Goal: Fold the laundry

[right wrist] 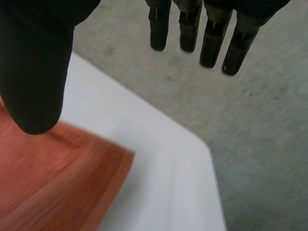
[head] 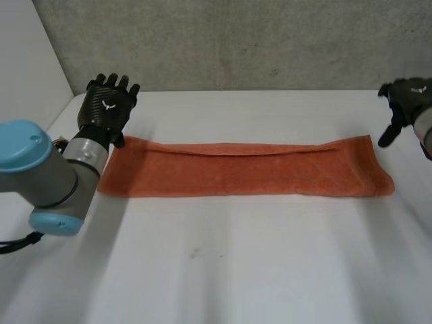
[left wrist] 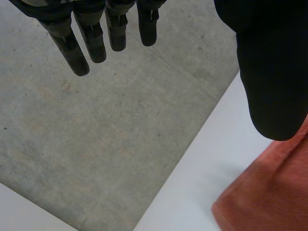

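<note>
White table (head: 223, 270) comes nearest. On it the orange towel (head: 243, 170) lies flat as 1 long strip, doubled lengthwise, so a crosswise fold looks due. Over its left far corner hangs the left hand (head: 104, 108), and just off its right far corner the right hand (head: 407, 101). Both have fingers straight and spread, holding nothing, likely posted to take the 2 ends.

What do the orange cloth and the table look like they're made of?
The orange cloth looks like matte terry towelling: fuzzy pile, hem band near one end. The table looks like smooth white board, probably laminate, with a faint sheen.
</note>
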Motion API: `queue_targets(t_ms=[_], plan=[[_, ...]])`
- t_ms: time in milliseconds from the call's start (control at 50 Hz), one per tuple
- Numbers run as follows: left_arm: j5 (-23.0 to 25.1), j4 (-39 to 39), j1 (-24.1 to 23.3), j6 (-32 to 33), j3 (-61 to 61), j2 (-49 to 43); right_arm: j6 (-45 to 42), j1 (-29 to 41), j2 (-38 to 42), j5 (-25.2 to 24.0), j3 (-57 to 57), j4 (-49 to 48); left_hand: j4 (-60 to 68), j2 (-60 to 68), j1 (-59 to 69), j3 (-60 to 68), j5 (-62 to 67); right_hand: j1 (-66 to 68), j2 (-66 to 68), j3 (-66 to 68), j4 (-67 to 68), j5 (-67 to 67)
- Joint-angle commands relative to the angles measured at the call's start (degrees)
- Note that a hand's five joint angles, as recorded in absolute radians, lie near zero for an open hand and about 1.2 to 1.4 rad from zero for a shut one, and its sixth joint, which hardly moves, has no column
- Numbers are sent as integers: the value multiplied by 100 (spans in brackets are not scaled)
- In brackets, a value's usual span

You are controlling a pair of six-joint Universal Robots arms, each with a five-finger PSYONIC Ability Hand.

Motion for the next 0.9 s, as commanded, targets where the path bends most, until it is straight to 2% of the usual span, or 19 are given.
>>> queue_targets(t_ms=[20, 80, 100, 180, 260, 320, 460, 620, 640, 680, 700, 720, 740, 760, 820, 900], plan=[[55, -124, -18, -433, -640, 377, -116, -210, -176, -536, 756, 3, 1210, 1218, 1266, 1157, 1120, 2140, 1920, 1929, 1934, 1898], [90, -369, -36, -583, -544, 273, -107, -175, -71, -702, 669, 3, 2084, 2092, 2141, 2031, 1994, 3367, 3146, 3155, 3160, 3125], [160, -554, -27, -601, -421, 185, -98, -174, -10, -747, 633, 3, 2738, 2746, 2794, 2685, 2648, 3571, 3351, 3360, 3365, 3329], [371, -1160, 25, -627, 97, -290, -89, -157, 491, -896, 265, 29, 3786, 3794, 3842, 3733, 3696, 4429, 4209, 4217, 4222, 4187], [521, -2284, 69, -627, 1080, -1000, -72, -157, 1168, -940, -456, 248, 3687, 3695, 3744, 3634, 3597, 4970, 4749, 4758, 4763, 4728], [521, -2594, 96, -610, 1547, -1353, -63, -148, 1493, -958, -903, 424, 3485, 3493, 3542, 3432, 3395, 5037, 4816, 4825, 4830, 4795], [539, -2647, 131, -601, 2602, -2065, -28, 35, 2686, -976, -2404, 1056, 3451, 3459, 3507, 3398, 3361, 5188, 4968, 4977, 4982, 4946], [539, -2682, 131, -592, 3166, -2540, -10, 186, 3260, -940, -3225, 1242, 3384, 3392, 3441, 3331, 3294, 5121, 4901, 4910, 4915, 4879], [539, -2691, 131, -592, 3227, -2610, -10, 195, 3278, -932, -3278, 1233, 3067, 3075, 3124, 3014, 2977, 5038, 4817, 4826, 4831, 4796], [547, -2691, 131, -592, 3280, -2672, -10, 195, 3331, -923, -3401, 1207, 2278, 2286, 2335, 2225, 2188, 3080, 2860, 2868, 2873, 2838], [548, -2691, 131, -583, 3306, -2690, -2, 203, 3348, -888, -3471, 1181, 1790, 1799, 1847, 1738, 1700, 121, -99, -90, -85, -121], [539, -2691, 140, -592, 3315, -2707, 16, 204, 3348, -853, -3498, 1163, 1269, 1277, 1326, 1217, 1179, -455, -675, -667, -662, -697], [539, -2682, 140, -583, 3333, -2716, 42, 204, 3348, -800, -3524, 1137, 365, 373, 421, 312, 275, -455, -675, -667, -662, -697], [539, -2682, 140, -592, 3333, -2716, 86, 204, 3340, -748, -3542, 1111, -11, -2, 46, -63, -101, -455, -675, -667, -662, -697], [512, -2665, 148, -601, 3289, -2655, 376, 212, 3287, -545, -3481, 953, -166, -158, -109, -219, -256, -455, -675, -667, -662, -697], [477, -2647, 175, -601, 3193, -2488, 605, 212, 3059, -510, -3217, 838, -166, -158, -109, -219, -256, -455, -675, -667, -662, -697]])
